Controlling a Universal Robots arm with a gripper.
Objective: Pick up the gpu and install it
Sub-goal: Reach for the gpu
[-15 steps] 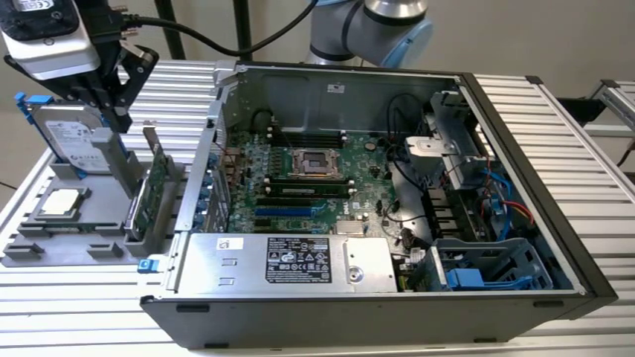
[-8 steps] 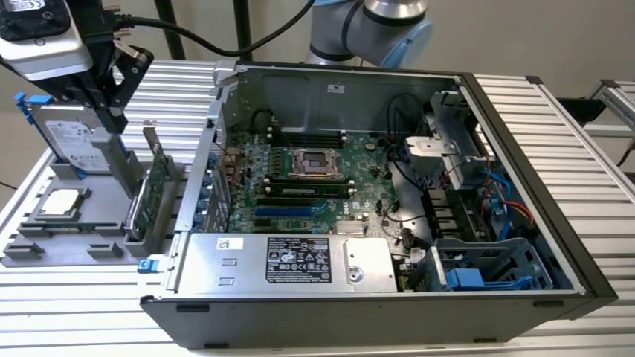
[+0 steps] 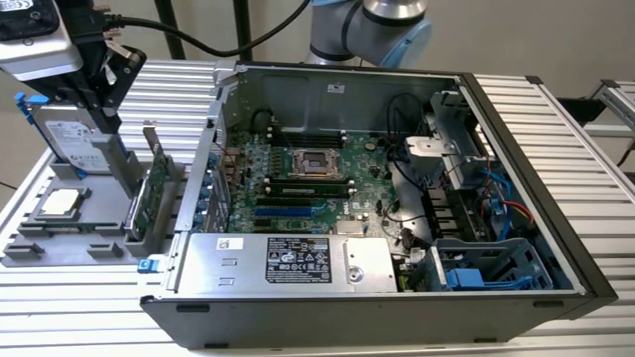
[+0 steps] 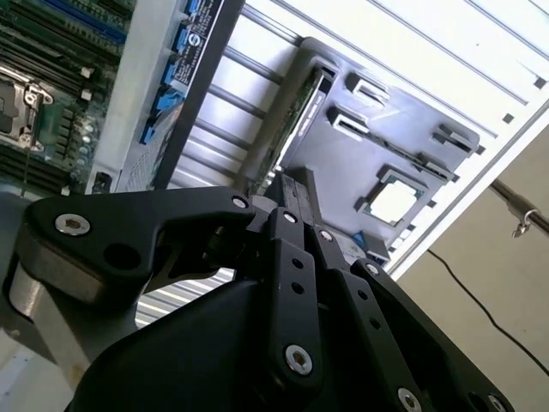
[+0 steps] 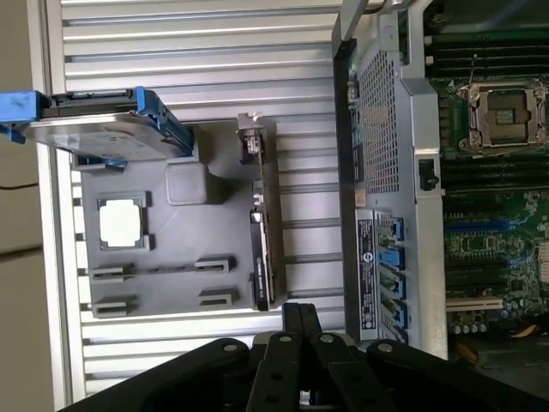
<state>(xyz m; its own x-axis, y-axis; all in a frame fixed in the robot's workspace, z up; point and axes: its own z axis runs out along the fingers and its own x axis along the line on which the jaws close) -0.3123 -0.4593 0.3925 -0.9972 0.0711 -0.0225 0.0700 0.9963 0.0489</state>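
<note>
The gpu (image 3: 149,195) stands on edge in a slot of the grey parts holder (image 3: 59,249), at the exterior view's left beside the open computer case (image 3: 347,312); its green board faces the case. In both wrist views it appears edge-on as a thin dark card (image 5: 262,249) (image 4: 306,107). My gripper (image 3: 102,111) hangs above the holder, over the gpu side and apart from the gpu. Its black fingers (image 5: 300,319) (image 4: 296,199) are pressed together with nothing between them.
A silver hard drive with blue frame (image 3: 77,143) (image 5: 103,129) leans upright in the holder. A square silver CPU chip (image 3: 62,202) (image 5: 120,223) (image 4: 393,202) lies flat in it. Inside the case sit the motherboard (image 3: 297,186) and a power supply (image 3: 288,260).
</note>
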